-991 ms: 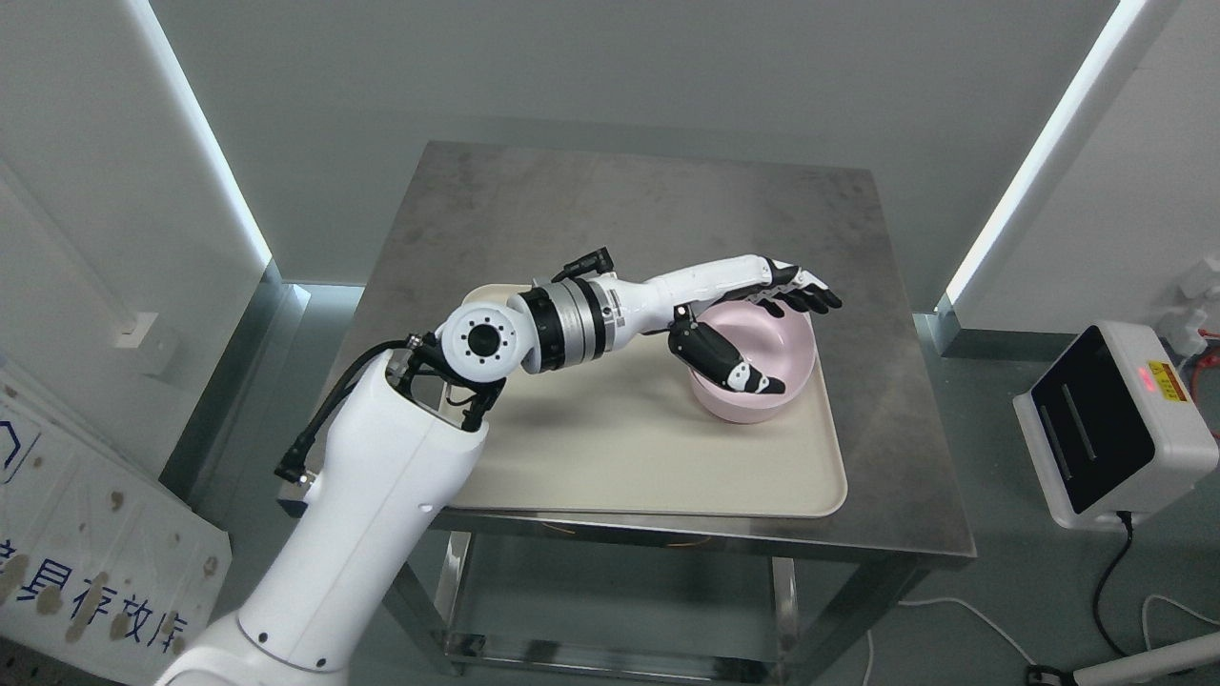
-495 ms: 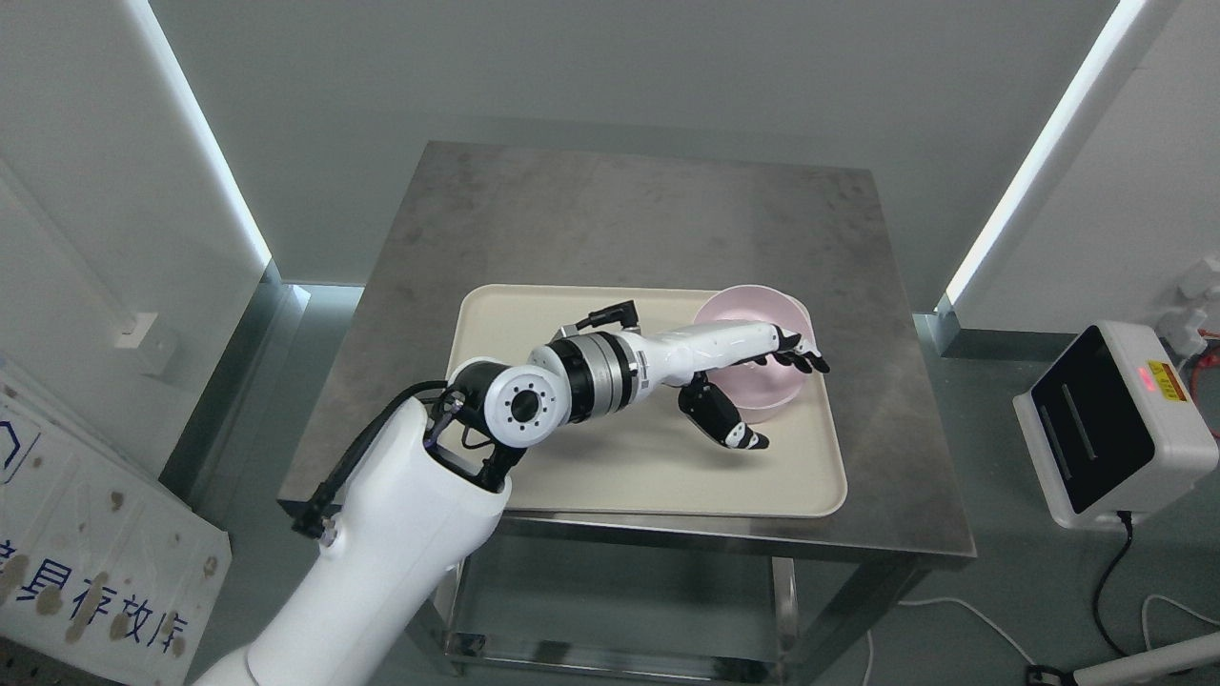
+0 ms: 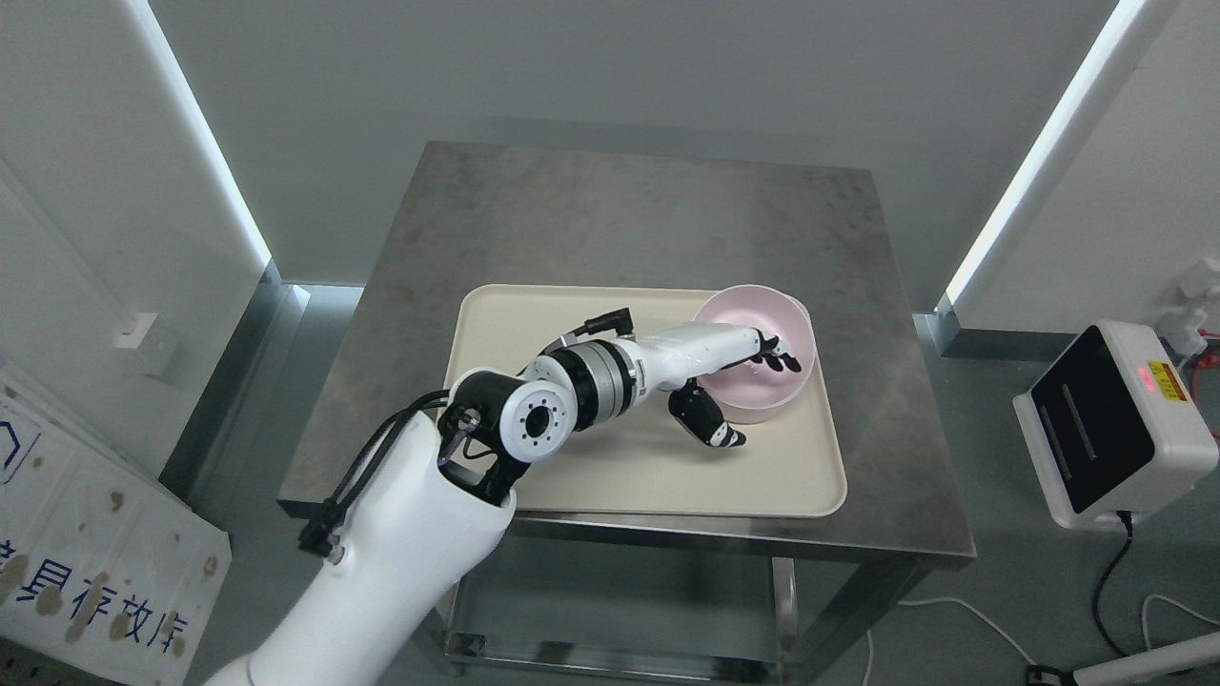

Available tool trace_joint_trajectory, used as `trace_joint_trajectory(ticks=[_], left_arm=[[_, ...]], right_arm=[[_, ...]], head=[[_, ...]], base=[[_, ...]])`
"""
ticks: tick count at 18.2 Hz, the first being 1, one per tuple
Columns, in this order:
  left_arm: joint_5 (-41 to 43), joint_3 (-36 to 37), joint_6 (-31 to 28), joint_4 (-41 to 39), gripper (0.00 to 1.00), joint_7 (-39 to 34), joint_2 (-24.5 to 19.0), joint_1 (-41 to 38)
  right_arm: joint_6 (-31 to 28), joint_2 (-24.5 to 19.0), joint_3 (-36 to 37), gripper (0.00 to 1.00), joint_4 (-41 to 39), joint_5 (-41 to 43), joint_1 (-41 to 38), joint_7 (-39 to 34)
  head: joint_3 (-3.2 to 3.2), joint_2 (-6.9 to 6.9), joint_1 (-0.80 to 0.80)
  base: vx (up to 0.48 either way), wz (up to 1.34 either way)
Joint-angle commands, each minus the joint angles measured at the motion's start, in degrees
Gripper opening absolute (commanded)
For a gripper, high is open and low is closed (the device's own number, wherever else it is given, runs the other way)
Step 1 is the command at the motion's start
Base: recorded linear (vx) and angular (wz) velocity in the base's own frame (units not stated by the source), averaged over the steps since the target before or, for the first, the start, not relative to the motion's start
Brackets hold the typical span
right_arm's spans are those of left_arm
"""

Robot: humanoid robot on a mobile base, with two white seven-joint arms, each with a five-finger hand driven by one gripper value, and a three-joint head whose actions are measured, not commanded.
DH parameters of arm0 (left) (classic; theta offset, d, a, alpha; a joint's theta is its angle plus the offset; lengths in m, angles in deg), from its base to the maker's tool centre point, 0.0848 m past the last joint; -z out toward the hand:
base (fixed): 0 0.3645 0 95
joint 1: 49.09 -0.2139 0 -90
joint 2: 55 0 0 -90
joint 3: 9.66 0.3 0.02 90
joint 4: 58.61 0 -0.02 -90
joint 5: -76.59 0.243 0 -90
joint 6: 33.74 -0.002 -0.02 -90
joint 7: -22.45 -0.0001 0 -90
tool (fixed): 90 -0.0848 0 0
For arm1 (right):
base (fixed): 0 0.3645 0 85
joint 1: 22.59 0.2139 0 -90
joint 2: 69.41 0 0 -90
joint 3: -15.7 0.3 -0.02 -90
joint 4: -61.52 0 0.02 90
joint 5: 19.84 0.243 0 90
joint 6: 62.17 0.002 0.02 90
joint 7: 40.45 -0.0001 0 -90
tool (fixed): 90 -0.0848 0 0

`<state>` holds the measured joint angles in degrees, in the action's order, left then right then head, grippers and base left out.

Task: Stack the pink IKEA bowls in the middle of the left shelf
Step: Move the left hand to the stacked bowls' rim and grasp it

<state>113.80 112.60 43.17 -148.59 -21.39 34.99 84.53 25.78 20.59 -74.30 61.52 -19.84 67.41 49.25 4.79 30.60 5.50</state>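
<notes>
Since a second ago the left hand (image 3: 739, 386) has dropped from above the pink bowl (image 3: 758, 353) to its rim — fingers (image 3: 777, 354) now reach inside the near wall, the thumb (image 3: 710, 424) hangs outside and below it, spread and not yet pinched. That straddle probably sets up a rim grasp. The bowl sits in the far right corner of the cream tray (image 3: 610, 476). Whether a second bowl is nested beneath is unclear — the hand covers the bowl's left side. No shelf shows.
</notes>
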Motion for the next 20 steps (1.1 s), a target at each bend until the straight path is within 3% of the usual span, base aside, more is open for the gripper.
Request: trace_joint_trajectory(ticks=[1,5,10,15,20], left_arm=[[5.4,1.0,0.1,0.6,0.71,-0.1,-1.0,-0.4],[6.8,3.0,0.3,1.6,0.66,0.0,-1.0,-0.4],[6.9,3.3,2.4,3.1,0.45,-0.2,-1.0,-0.2],[6.9,3.3,3.1,5.2,0.40,-1.4,-1.0,-0.2],[7.7,2.7,6.9,7.8,0.28,-2.7,-1.0,-0.2]], right_arm=[[0.0,1.0,0.6,1.00,-1.9,0.0,-0.1,0.0],[0.0,1.0,0.6,1.00,-1.9,0.0,-0.1,0.0],[0.0,1.0,0.6,1.00,-1.9,0.0,-0.1,0.0],[0.0,1.0,0.6,1.00,-1.9,0.0,-0.1,0.0],[0.0,1.0,0.6,1.00,-1.9,0.0,-0.1,0.0]], head=[[0.00,0.00,0.00],[0.00,0.00,0.00],[0.00,0.00,0.00],[0.00,0.00,0.00],[0.00,0.00,0.00]], base=[[0.000,0.00],[0.000,0.00],[0.000,0.00],[0.000,0.00],[0.000,0.00]])
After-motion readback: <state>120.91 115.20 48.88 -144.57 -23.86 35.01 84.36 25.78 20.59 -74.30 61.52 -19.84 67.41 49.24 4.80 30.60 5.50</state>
